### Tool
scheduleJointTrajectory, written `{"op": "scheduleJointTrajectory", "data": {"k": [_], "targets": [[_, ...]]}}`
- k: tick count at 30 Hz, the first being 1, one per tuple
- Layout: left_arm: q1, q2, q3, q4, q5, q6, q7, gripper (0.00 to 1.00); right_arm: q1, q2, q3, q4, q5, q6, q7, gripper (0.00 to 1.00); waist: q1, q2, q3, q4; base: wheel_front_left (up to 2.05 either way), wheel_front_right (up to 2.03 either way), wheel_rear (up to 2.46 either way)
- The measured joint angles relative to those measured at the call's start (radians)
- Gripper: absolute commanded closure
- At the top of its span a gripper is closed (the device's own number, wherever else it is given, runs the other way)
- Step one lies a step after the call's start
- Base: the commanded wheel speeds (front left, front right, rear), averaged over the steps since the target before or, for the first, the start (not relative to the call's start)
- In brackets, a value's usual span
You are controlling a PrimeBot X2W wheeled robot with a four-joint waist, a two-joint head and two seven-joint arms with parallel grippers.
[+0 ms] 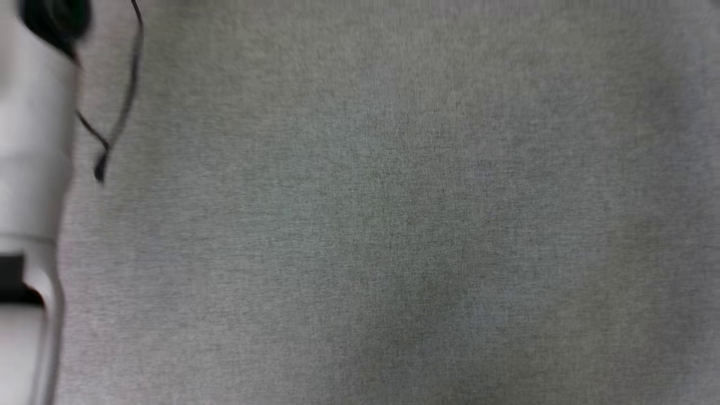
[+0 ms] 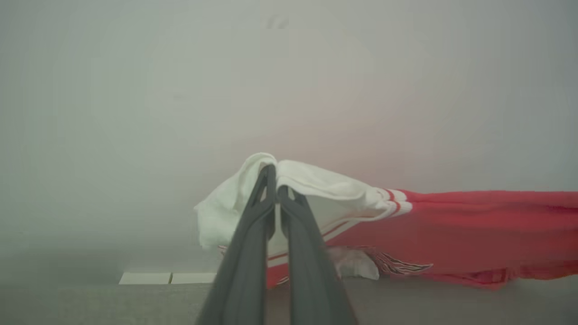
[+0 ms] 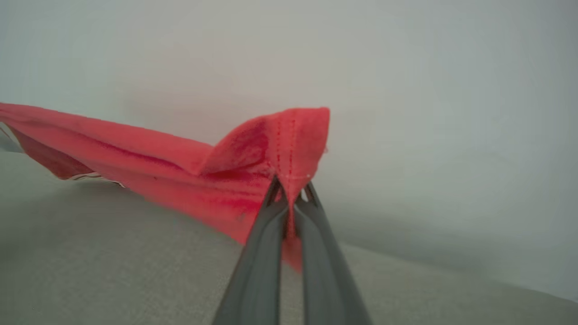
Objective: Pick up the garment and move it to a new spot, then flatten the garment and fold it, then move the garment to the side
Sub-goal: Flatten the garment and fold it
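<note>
Two grippers are both clamped on the shirt [image 2: 474, 225], which is lifted above the grey cloth surface [image 1: 394, 225]. Left gripper [image 2: 276, 183]: fingers pinched together on the white sleeve [image 2: 226, 212]. Right gripper [image 3: 291, 192]: fingers pinched on a red stitched edge [image 3: 293, 135], with fabric caught between them. The shirt spans the two holds as a loose band above the surface. Its lowest folds sag close to the surface; contact cannot be told. The head view is blurred and has a pale forearm [image 1: 31, 140] over the surface's left edge, with a thin dark cable [image 1: 126, 95] looping beside it.

Progress, judged: pick-up is done and the shirt is in the air, so this looks like the carry to the new spot or the moment before laying it down. Left to do: set down, flatten, fold, move aside. No fold is visible; the shirt is bunched, not flat.

Materials:
- **Shirt:** soft knit, slightly fuzzy, with a red body and red-and-white striped trim [image 2: 397, 201] where sleeve meets body. The edge at the right gripper has a double row of stitching. The cloth drapes, creases and peaks above each pinch.
- **Surface:** grey woven, heathered, matte.
- **Fingers:** long, dark and smooth, tapering to narrow tips.
</note>
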Motion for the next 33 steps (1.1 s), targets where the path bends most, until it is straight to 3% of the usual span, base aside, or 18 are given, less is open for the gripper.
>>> {"op": "scheduleJointTrajectory", "data": {"k": [8, 16, 24, 33], "targets": [[0.387, -0.013, 0.021, -0.015, -0.047, -0.019, -0.052, 1.00, 0.393, -0.032, 0.110, -0.083, 0.086, 0.000, -0.101, 1.00, -0.0001, 0.0000, -0.161, 0.012, 0.00, 0.00, 0.00], [0.805, -0.008, 0.084, -0.210, -0.061, 0.038, -0.057, 1.00, 0.738, -0.086, 0.140, -0.212, 0.141, 0.000, -0.130, 1.00, -0.0003, 0.0000, -0.345, 0.014, 0.00, 0.00, 0.00], [1.217, 0.010, 0.122, -0.495, -0.075, 0.169, -0.044, 1.00, 1.069, -0.123, 0.071, -0.358, 0.125, 0.001, -0.091, 1.00, -0.0004, 0.0000, -0.504, 0.023, 0.00, 0.00, 0.00], [1.545, 0.045, 0.143, -0.870, -0.100, 0.344, 0.049, 1.00, 1.400, -0.092, -0.146, -0.591, 0.041, 0.004, 0.015, 1.00, -0.0006, 0.0000, -0.592, 0.039, 0.00, 0.00, 0.00]]}}
